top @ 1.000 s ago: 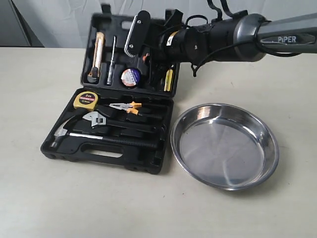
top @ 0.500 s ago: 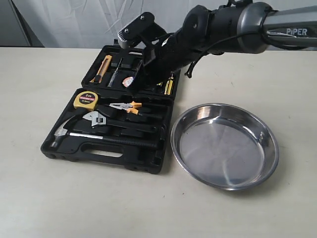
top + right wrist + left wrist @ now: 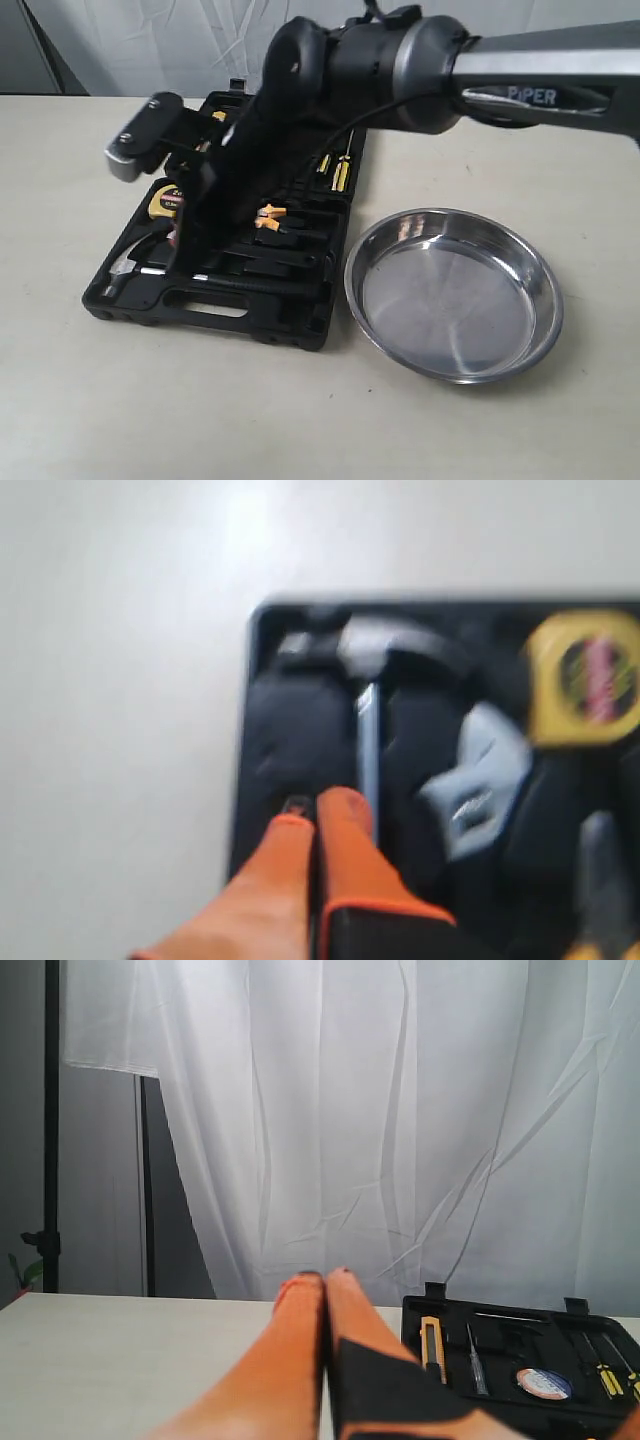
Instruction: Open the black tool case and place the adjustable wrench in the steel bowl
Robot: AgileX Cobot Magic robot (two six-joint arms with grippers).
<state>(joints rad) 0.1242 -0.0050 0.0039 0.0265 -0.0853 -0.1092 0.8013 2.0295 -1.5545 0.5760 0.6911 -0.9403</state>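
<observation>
Eyes on the adjustable wrench: it lies in its moulded slot in the lower half of the black tool case. Its silver head shows between the yellow tape measure and the hammer, all of it blurred in the right wrist view. In the exterior view the wrench is hidden behind the right arm, which comes in over the case's far right corner and slants down across the open tray. At its end the right gripper hangs over the tray just beside the hammer's shaft, near the wrench head. Its orange fingers are pressed together with nothing between them, and whether the tips touch the tray I can't tell. The orange-handled pliers peek out past the arm, deeper in the case. The lid lies folded back behind the tray, carrying a utility knife and yellow-handled screwdrivers. The steel bowl sits on the table just beside the case's right side, rim close against it. The left gripper is apart from the case, above the table. Its two fingers are closed tip to tip on nothing, with a white curtain beyond.
</observation>
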